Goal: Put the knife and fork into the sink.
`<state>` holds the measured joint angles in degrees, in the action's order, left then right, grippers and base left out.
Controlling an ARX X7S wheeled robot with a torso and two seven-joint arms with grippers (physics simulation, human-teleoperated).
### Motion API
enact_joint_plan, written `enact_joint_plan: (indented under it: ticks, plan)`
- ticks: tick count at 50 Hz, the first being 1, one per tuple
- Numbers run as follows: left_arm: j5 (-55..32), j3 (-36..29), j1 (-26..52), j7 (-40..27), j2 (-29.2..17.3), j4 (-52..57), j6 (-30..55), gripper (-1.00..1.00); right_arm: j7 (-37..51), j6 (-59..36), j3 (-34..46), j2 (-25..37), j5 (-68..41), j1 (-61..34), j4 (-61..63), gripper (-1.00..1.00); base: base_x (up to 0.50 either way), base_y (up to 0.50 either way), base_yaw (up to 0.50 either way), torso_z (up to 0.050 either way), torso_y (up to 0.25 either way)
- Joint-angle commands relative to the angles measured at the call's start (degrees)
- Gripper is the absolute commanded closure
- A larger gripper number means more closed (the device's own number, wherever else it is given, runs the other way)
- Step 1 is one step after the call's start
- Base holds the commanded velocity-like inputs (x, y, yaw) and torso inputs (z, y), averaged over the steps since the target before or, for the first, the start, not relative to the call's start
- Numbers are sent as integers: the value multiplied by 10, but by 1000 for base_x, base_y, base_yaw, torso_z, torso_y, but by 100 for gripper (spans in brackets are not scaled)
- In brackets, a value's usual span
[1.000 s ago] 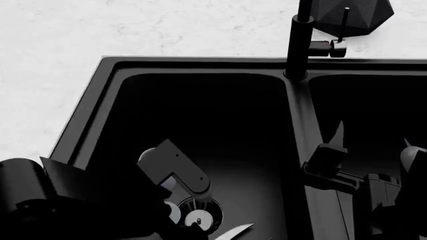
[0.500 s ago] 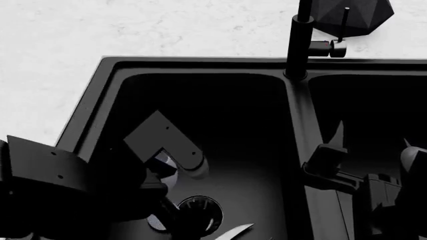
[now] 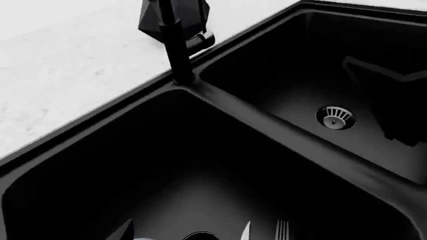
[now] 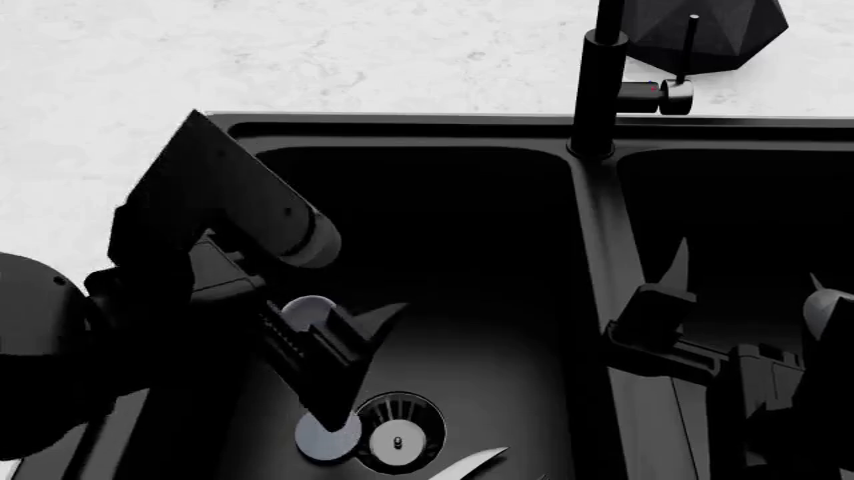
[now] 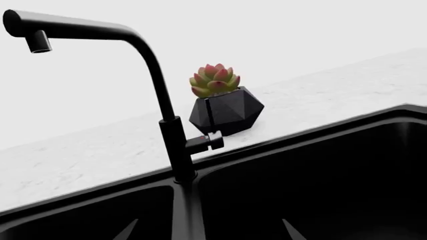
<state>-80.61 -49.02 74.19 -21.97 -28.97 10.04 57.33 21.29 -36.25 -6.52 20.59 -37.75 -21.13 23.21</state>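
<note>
Matte black double-basin sink (image 4: 400, 130) holds the pale silver knife (image 4: 467, 463) beside the left basin's round drain strainer (image 4: 398, 437). Empty left gripper (image 4: 350, 345) hangs spread above; right gripper (image 4: 741, 275), empty, spread over the right basin. Black faucet (image 4: 597, 80) stands at the rear rim.

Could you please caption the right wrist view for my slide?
Matte black faucet rising between two sink basins, red-green succulent in faceted black pot behind.

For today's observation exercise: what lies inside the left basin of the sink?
In the sink, the left basin holds a silver drain, the knife and fork tines. The left arm hides part of the floor.
</note>
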Motion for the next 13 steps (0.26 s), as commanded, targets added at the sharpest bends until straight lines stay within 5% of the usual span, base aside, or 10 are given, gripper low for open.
enact_joint_plan:
  ticks: [1, 13]
  plan:
    - [9, 30, -35, -23, -39, 66, -46, -100, 0, 2, 5, 1, 2, -2, -3, -100, 0, 0, 0, 0, 0]
    - [31, 65, -105, -39, -82, 142, -118, -100, -1, 7, 10, 0, 4, -2, -9, -100, 0, 0, 0, 0, 0]
